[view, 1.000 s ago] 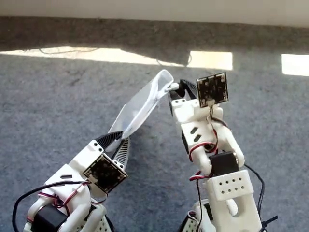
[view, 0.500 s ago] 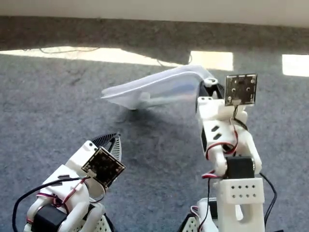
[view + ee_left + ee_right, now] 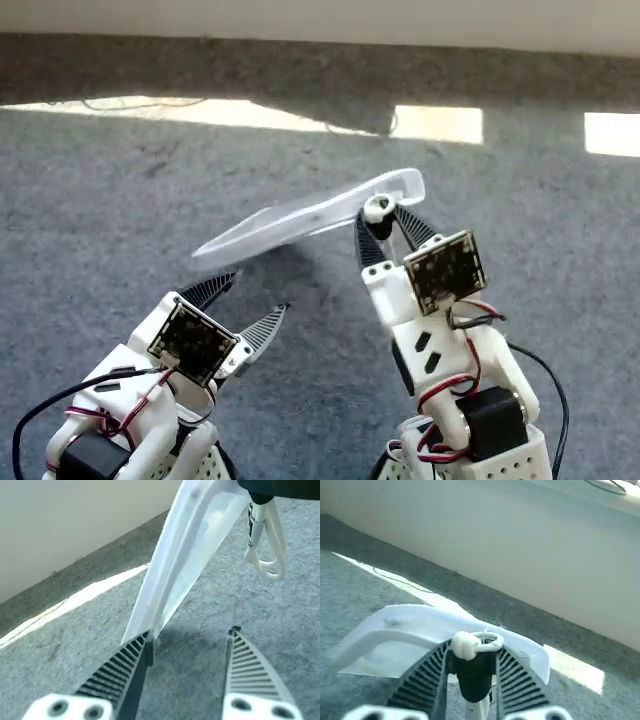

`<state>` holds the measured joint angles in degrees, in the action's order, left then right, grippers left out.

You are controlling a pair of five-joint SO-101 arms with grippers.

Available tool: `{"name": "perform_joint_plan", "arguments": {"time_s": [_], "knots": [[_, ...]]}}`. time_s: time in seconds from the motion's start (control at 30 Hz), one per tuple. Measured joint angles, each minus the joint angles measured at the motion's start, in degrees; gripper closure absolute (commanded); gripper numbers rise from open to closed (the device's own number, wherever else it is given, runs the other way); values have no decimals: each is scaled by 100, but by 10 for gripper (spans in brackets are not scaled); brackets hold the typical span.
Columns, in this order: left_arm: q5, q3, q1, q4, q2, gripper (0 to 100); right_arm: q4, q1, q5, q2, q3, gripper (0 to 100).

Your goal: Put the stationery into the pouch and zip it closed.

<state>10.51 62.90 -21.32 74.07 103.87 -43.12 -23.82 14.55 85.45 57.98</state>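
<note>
Pouch (image 3: 298,216) translucent white, flat, tilted aloft; right hand (image 3: 381,212) pinching its zipper end; left hand (image 3: 258,292) spread.

White shells cover left arm (image 3: 115,405) and right arm (image 3: 440,345). Red and black cables (image 3: 445,388), perhaps white too, loop at lower right. Square black camera boards (image 3: 195,342) top both wrists; left gripper (image 3: 255,293) and right gripper (image 3: 381,212) have black ribbed fingers (image 3: 216,290).

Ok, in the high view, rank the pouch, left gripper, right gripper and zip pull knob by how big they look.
1. pouch
2. left gripper, open, and right gripper: too alike to rank
3. zip pull knob
</note>
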Motion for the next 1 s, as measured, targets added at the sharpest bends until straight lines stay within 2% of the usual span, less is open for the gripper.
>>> {"name": "perform_joint_plan", "arguments": {"time_s": [0.2, 0.47, 0.7, 1.0], "knots": [[-18, -70, 0, -70, 0, 722, -484, -624, 237, 422, 0, 993], [-18, -387, 0, -70, 0, 723, -677, -1081, 316, 668, -9, 993], [-18, -387, -589, -88, 0, 763, -686, -1336, 316, 677, -9, 993], [-18, 387, -624, -1064, 0, 771, -1284, -1670, 316, 730, -18, 993]]}}
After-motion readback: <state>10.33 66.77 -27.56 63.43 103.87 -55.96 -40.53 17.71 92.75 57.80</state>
